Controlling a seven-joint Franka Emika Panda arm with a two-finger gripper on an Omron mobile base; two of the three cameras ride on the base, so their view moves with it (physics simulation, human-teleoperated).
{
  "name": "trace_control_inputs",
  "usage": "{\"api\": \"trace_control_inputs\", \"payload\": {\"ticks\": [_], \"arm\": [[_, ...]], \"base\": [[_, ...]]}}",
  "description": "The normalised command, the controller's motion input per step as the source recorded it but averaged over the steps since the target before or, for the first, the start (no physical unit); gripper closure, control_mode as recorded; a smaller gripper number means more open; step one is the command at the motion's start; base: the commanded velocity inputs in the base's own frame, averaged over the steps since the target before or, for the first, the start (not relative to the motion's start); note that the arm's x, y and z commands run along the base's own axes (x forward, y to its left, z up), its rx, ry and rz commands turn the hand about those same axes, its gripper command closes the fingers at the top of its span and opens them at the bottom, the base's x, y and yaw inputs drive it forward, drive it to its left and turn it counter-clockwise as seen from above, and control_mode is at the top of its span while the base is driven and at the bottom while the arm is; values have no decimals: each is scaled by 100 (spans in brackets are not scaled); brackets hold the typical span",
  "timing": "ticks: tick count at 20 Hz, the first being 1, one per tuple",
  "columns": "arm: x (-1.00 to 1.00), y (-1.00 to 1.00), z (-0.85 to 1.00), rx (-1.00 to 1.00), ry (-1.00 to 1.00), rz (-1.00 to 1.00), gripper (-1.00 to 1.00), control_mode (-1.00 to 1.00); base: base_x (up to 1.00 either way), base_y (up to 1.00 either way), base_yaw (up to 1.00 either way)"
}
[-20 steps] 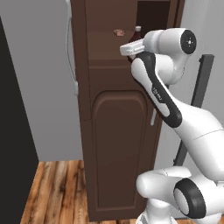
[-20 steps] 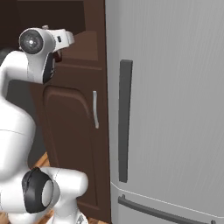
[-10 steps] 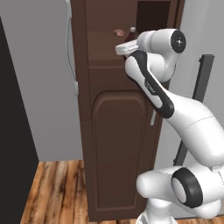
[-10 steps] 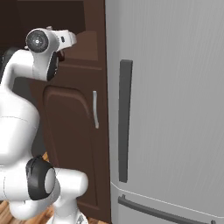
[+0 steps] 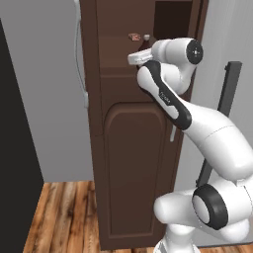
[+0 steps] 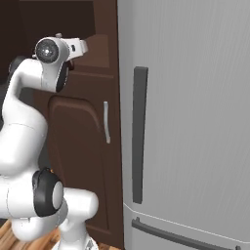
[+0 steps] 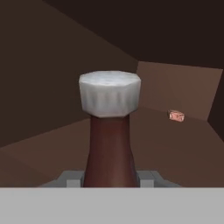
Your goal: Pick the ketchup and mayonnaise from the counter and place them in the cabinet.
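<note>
Item: ketchup (image 7: 109, 135), a dark red-brown bottle with a narrow neck and pale cap. In the hand view we see it standing upright straight ahead of the gripper (image 7: 109, 177), its neck set between the two grey fingertips (image 7: 70, 178), which press against it on either side. We record the gripper as closed on the ketchup, gripping below the cap.

Item: cabinet (image 5: 131, 163), a tall dark brown wood unit with an arched-panel door and a silver bar handle (image 6: 106, 122). From the left base view we place the gripper (image 5: 136, 58) high against the cabinet front, above the arched panel and at the level of the open niche (image 5: 173, 20), which lies just above and beyond it. The niche's brown walls surround the ketchup in the hand view.

Item: small pinkish object (image 7: 176, 115), lying on the niche floor beyond the gripper and to one side of the ketchup, apart from it. We cannot tell what it is.

Item: grey refrigerator (image 6: 195, 122), with a dark vertical handle, beside the cabinet.
</note>
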Motion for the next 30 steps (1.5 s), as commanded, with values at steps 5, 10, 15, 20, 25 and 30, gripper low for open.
{"api": "trace_control_inputs", "payload": {"ticks": [5, 10, 15, 20, 25, 30], "arm": [[26, 0, 0, 0, 0, 0, 100, -100], [33, 0, 0, 0, 0, 0, 100, -100], [28, 0, -5, 1, 0, 0, 100, -100], [21, 0, -26, 2, 0, 0, 100, -100], [21, 2, -50, 2, 0, 0, 100, -100], [23, 1, -51, 2, 0, 0, 100, -100]], "base": [[0, 0, 0], [0, 0, 0], [0, 0, 0], [0, 0, 0], [0, 0, 0], [0, 0, 0]]}}
